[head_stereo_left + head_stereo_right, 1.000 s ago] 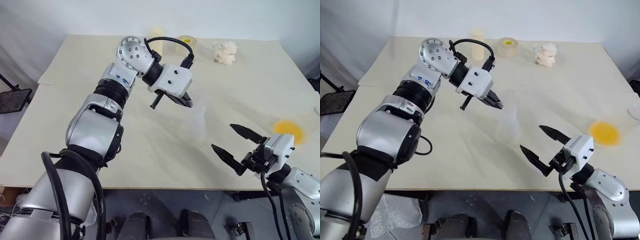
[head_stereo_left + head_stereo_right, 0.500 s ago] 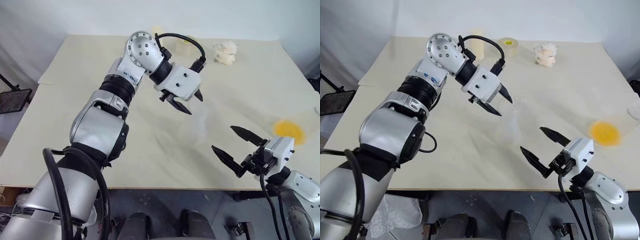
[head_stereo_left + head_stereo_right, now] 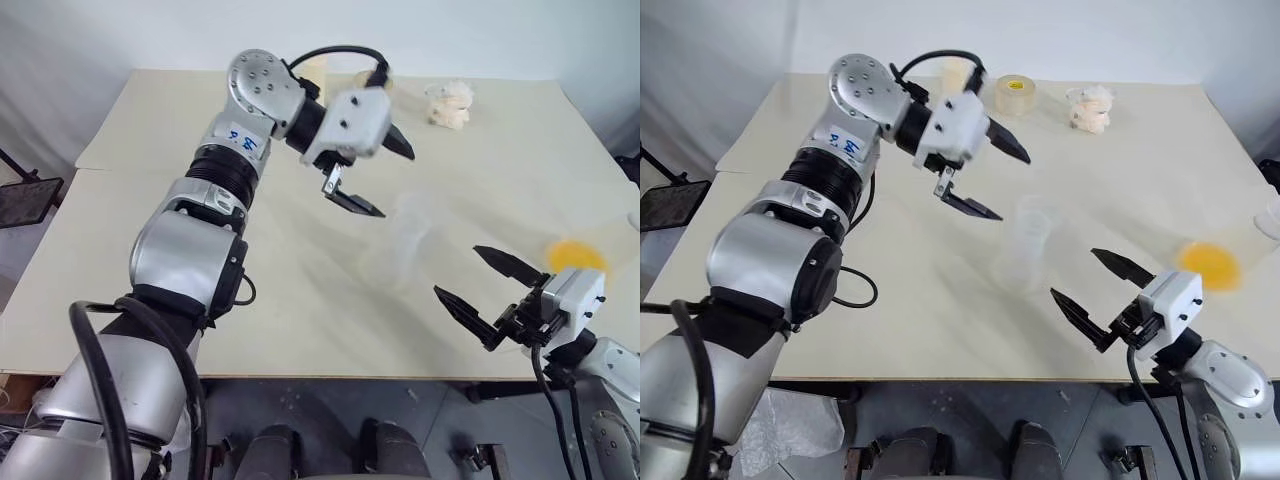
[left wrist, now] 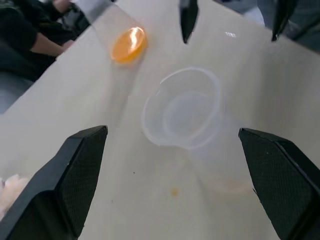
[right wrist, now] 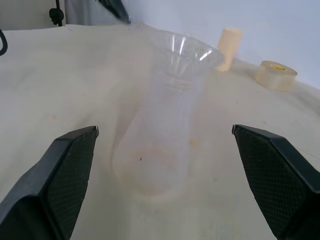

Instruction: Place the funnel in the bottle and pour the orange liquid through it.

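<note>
Bottle: stands upright near the middle of the table point(image 3: 150, 200); bottle point(image 3: 400, 250) clear and hard to spot.
Funnel: sits in the top of the bottle, wide end up; funnel point(image 5: 187, 52) ready to catch a pour, so that step looks done.
Orange liquid: waits in a clear cup point(image 4: 102, 20) near the right edge of the table, well apart from the bottle; orange liquid point(image 3: 577, 256) not yet poured.
Left gripper: hangs just above the funnel and touches nothing; left gripper point(image 3: 398, 186) has its jaws wide apart and empty.
Right gripper: hovers near the front edge, between the bottle and the cup; right gripper point(image 3: 456, 270) has its jaws wide apart and empty. Looks like a good spot to reach for the cup.
Back edge: holds a cream cylinder point(image 5: 229, 47), a tape roll point(image 3: 1015, 93) and a fluffy white lump point(image 3: 1087, 108), all out of the way.
Count: one bottle, one funnel, one cup of orange liquid, two grippers, one cylinder, one roll, one lump.
Next, as a guess: pick up the cup and tip it slowly over the funnel.
Watch out: light bottle, easy to knock over.
</note>
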You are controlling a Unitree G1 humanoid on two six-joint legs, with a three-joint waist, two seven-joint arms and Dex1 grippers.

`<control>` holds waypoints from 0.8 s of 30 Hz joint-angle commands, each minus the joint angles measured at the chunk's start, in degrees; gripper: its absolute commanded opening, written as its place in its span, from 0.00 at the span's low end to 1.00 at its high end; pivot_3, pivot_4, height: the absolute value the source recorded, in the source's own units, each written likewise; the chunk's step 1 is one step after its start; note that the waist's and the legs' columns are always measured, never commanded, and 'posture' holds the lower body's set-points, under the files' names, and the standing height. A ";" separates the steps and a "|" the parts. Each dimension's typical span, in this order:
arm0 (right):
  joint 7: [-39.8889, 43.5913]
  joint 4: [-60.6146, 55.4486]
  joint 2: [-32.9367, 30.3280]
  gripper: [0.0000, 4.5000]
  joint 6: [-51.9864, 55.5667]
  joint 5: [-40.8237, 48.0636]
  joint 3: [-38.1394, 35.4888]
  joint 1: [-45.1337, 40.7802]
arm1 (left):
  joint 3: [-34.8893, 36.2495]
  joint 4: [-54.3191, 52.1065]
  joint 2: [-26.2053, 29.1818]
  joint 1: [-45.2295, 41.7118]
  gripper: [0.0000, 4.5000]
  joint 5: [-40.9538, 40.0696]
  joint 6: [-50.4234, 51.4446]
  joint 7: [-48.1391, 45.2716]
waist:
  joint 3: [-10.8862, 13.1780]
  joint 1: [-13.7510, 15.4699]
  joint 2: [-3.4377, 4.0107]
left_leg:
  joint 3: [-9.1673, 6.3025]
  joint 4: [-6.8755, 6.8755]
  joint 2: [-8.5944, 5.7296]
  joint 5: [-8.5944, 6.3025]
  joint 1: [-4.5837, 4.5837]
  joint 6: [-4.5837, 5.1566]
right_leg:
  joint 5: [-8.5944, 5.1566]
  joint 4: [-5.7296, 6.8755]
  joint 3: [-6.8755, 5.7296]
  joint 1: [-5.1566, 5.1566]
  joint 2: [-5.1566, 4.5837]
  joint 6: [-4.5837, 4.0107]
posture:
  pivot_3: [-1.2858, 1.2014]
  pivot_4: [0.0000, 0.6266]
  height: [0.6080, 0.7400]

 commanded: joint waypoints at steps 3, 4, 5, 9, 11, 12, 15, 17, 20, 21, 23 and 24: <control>-4.24 -1.94 -0.79 1.00 3.54 3.10 -7.27 1.63 | 8.24 -4.28 3.54 2.16 0.99 -9.58 11.36 -1.74 | 0.00 0.04 0.00 | -0.09 0.00 0.04 0.00 0.03 0.00 | 0.00 0.06 0.00 -0.01 0.00 0.00 | 0.52 0.24 1.00; -4.33 -1.58 -0.90 1.00 3.87 3.56 -8.25 1.66 | 8.75 -5.39 3.80 3.35 0.99 -10.41 13.07 -1.66 | 0.00 0.12 0.00 | -0.12 0.02 0.02 0.00 0.03 0.00 | 0.00 0.07 0.02 0.01 0.00 0.00 | 0.52 0.24 1.00; -4.59 -1.35 -0.93 1.00 4.14 3.84 -9.06 1.62 | 9.20 -6.65 3.97 4.76 0.99 -11.23 14.72 -1.59 | 0.00 0.19 0.00 | -0.15 0.06 0.02 0.00 0.04 0.00 | 0.00 0.08 0.01 0.05 0.00 0.00 | 0.52 0.24 1.00; -9.55 -1.89 -0.22 1.00 7.67 5.62 -13.42 1.74 | 10.27 -14.71 4.75 14.49 0.99 -14.14 22.45 0.82 | -0.01 -0.08 0.02 | -0.20 0.04 0.01 0.00 0.07 0.00 | 0.00 0.10 0.04 0.06 0.00 0.00 | 0.52 0.24 1.00; -12.88 -2.75 0.30 1.00 8.91 5.00 -16.15 2.53 | 9.62 -21.75 5.07 21.32 0.99 -14.74 26.00 2.54 | -0.01 -0.19 0.02 | -0.23 -0.01 0.03 0.00 0.10 0.00 | 0.00 0.11 0.06 0.01 0.00 0.00 | 0.52 0.24 1.00; -14.69 -3.49 0.51 1.00 10.74 5.89 -17.73 3.53 | 9.45 -25.76 5.29 25.04 0.99 -15.35 28.02 3.27 | -0.02 -0.19 0.03 | -0.23 -0.01 0.05 0.00 0.11 0.00 | 0.00 0.11 0.06 0.01 0.00 0.00 | 0.52 0.24 1.00; -17.37 -5.12 1.20 1.00 12.21 6.34 -21.49 6.21 | 8.20 -36.86 6.38 34.87 0.99 -16.30 33.69 5.10 | -0.02 -0.12 0.03 | -0.27 -0.02 0.08 0.00 0.10 -0.01 | 0.00 0.13 0.06 -0.01 0.00 0.00 | 0.52 0.24 1.00; -19.60 -5.77 2.65 1.00 12.10 5.58 -23.45 7.85 | 8.09 -43.53 7.02 41.25 0.99 -17.69 36.76 6.10 | -0.02 -0.07 0.03 | -0.27 0.00 0.07 0.00 0.09 -0.01 | 0.00 0.14 0.08 -0.01 0.00 0.00 | 0.52 0.24 1.00; -21.27 -7.68 4.84 1.00 12.95 7.01 -25.86 11.31 | 7.96 -52.10 8.09 49.56 0.99 -19.46 39.83 8.01 | -0.06 0.13 0.10 | -0.30 0.06 0.29 0.00 0.15 -0.01 | 0.00 0.16 0.16 0.06 0.00 0.00 | 0.52 0.24 1.00; -21.50 -8.41 5.41 1.00 13.33 7.77 -26.59 12.59 | 7.90 -54.89 8.29 51.96 0.99 -20.14 40.26 8.44 | -0.08 0.14 0.13 | -0.30 0.06 0.29 0.00 0.15 -0.01 | 0.00 0.15 0.17 0.07 0.00 0.00 | 0.52 0.24 1.00; -22.62 -9.37 6.10 1.00 14.37 9.41 -28.28 14.45 | 8.05 -59.24 8.45 56.12 0.99 -21.17 40.21 9.90 | -0.09 0.12 0.16 | -0.30 0.05 0.29 0.00 0.17 -0.01 | 0.00 0.15 0.18 0.07 0.00 0.00 | 0.52 0.24 1.00; -23.42 -9.30 6.18 1.00 14.79 10.29 -29.04 14.66 | 8.04 -60.73 8.52 57.60 0.99 -21.64 40.18 10.46 | -0.10 0.10 0.16 | -0.27 0.05 0.30 0.00 0.17 -0.01 | 0.00 0.12 0.21 0.07 0.00 -0.01 | 0.52 0.24 1.00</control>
